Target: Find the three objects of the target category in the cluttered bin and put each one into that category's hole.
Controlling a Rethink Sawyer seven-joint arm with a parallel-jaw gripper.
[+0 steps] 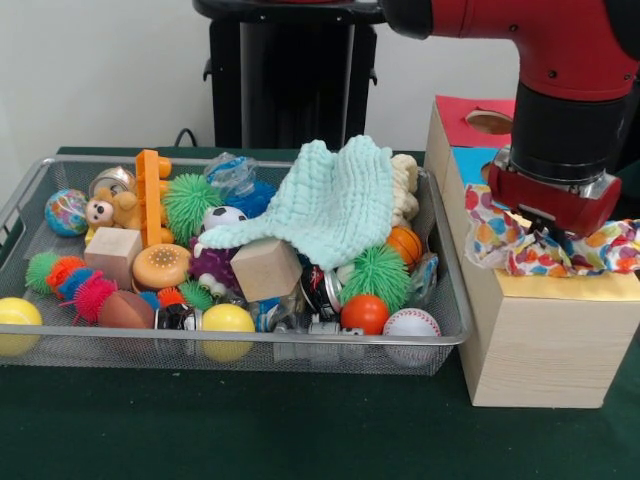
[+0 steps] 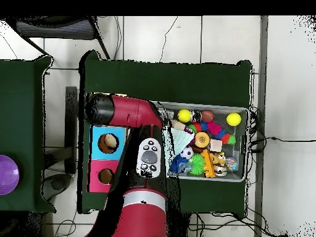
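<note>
My gripper [image 1: 541, 234] is down over the yellow top [image 1: 575, 288] of the pale wooden box [image 1: 540, 350], at the right of the front view. It is shut on a white polka-dot cloth [image 1: 500, 243], which bunches around it and spreads over the yellow top to both sides. The cloth and the gripper hide the round hole. The wire mesh basket [image 1: 250, 340] stands left of the box, full of toys. No other dotted cloth shows in it. In the overhead view the arm [image 2: 133, 111] covers the gripper, the cloth and the yellow top.
A mint green waffle-knit cloth [image 1: 335, 200] lies over the toys in the basket's middle. Balls, wooden cubes and spiky toys fill the rest. The box's blue top [image 2: 108, 143] and red top [image 1: 465, 125] each have a cut-out. A purple bowl [image 2: 7, 174] sits on a side table.
</note>
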